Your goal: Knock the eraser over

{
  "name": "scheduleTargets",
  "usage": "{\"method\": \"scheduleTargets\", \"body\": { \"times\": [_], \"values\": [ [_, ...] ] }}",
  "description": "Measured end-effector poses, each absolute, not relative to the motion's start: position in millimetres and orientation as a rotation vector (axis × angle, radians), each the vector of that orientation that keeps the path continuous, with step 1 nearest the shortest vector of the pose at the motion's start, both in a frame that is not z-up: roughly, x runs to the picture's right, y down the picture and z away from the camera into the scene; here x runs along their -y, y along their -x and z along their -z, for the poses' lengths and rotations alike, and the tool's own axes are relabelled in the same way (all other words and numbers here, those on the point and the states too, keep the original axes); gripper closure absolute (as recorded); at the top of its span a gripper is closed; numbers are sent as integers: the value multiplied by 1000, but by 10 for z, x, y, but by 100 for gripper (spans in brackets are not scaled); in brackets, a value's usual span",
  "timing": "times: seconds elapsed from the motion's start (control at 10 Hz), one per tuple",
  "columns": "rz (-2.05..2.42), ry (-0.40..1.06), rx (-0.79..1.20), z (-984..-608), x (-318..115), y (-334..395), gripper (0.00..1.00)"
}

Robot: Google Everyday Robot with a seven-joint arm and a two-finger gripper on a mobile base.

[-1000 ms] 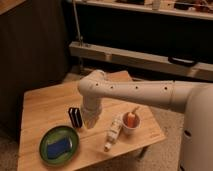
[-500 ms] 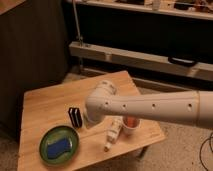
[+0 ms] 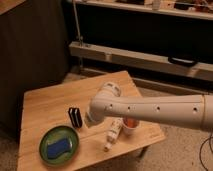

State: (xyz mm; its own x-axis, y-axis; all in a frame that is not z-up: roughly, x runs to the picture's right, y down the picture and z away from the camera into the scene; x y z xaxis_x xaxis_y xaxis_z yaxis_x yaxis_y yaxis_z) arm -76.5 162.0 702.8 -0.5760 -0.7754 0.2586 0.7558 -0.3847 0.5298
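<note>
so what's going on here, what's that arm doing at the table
The robot's arm reaches across the wooden table, with its pincer held well above the table near the eraser. The eraser stands upright, not yet knocked over; the two are not touching. Nearby, a blue sponge lies on a green plate, and a white bottle lies on its side.
</note>
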Motion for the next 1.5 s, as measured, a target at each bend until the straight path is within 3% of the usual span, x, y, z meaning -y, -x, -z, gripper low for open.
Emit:
{"method": "scheduleTargets", "body": {
  "times": [0.9,1.5],
  "values": [
    [2142,-125,811,-7515,-1611,1437,93],
    [2264,-162,561,-7849,-575,2432,93]
  ]
}}
